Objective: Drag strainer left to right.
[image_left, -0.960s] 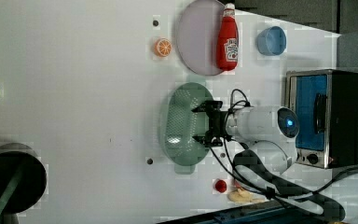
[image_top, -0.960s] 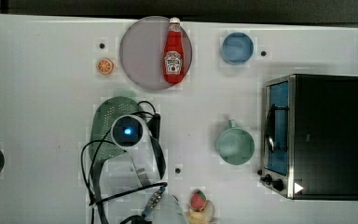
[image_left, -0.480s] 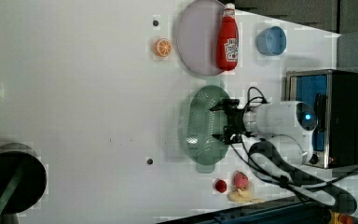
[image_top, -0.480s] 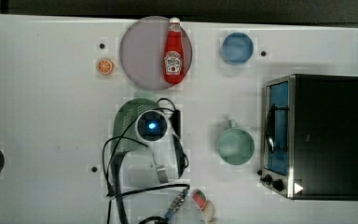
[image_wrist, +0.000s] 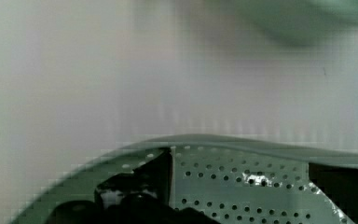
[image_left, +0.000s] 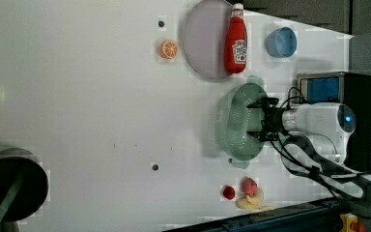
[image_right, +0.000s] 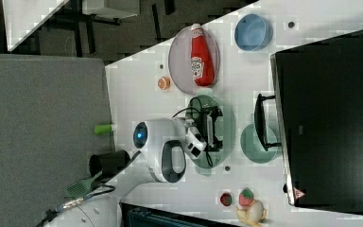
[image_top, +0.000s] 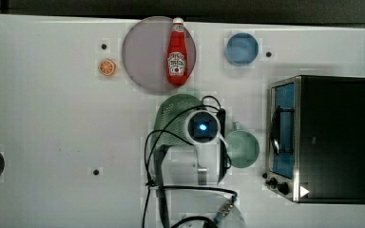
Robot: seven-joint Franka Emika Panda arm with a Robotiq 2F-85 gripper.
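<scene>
The strainer [image_top: 171, 113], a pale mint-green perforated basket, lies on the white table just below the plate in the top view, partly under my arm's wrist [image_top: 203, 127]. In the left view my gripper [image_left: 256, 121] reaches into the strainer [image_left: 236, 123], jaws spread wide and open, both fingers near the same long wall. The wrist view shows the perforated bottom [image_wrist: 242, 186] between my dark fingers [image_wrist: 135, 186]. In the right view the strainer [image_right: 222, 137] sits close beside the round mint-green mug [image_right: 257, 144]; I cannot tell whether they touch.
A grey-lilac plate [image_top: 145, 54] carries a ketchup bottle [image_top: 177, 52]. An orange slice [image_top: 107, 67], a blue bowl [image_top: 241, 48] and a toaster oven [image_top: 321, 137] stand around. The mug [image_top: 241, 148] is between strainer and oven. Small fruits [image_left: 249, 186] and a black pan [image_left: 9, 188] are nearer the table's edge.
My arm and the strainer have slid toward the top view's right, ending up next to the mug. The jaws have stayed spread.
</scene>
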